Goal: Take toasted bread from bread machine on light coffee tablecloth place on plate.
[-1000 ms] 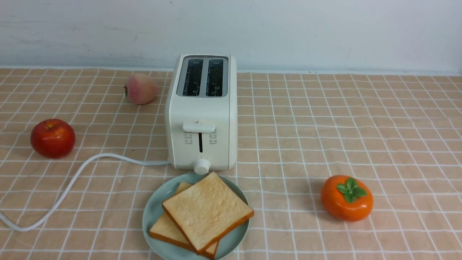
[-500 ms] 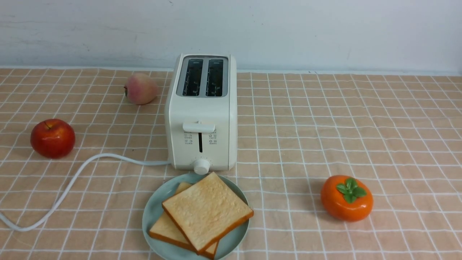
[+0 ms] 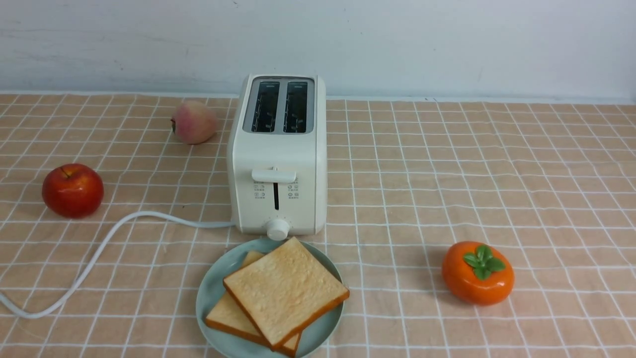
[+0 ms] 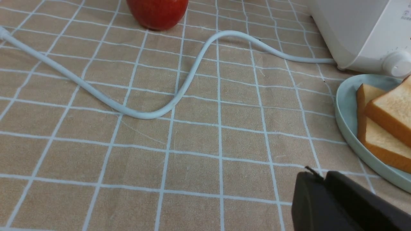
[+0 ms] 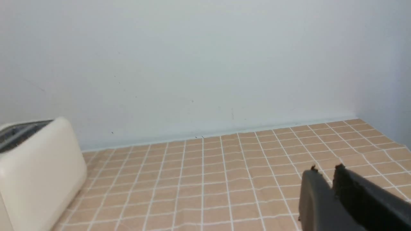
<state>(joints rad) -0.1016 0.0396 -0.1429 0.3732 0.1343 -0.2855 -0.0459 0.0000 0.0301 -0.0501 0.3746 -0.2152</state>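
The toasted bread (image 4: pixel 390 107) is stacked on the plate (image 4: pixel 346 112), near the left fingers (image 4: pixel 308 199), which are seen closed and empty; the right fingers (image 5: pixel 316 195) are slightly open.

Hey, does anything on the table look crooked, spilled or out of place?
Only slightly: the top slice lies rotated across the lower slice, its right corner overhanging the plate rim. Nothing spilled or damaged.

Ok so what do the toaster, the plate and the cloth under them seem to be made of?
Toaster: likely plastic, cream-white, smooth satin shell with rounded moulded corners. Plate: glazed ceramic or melamine, pale teal, faint sheen; unclear which. Tablecloth: woven fabric, matte, with wrinkles and wavy grid lines.
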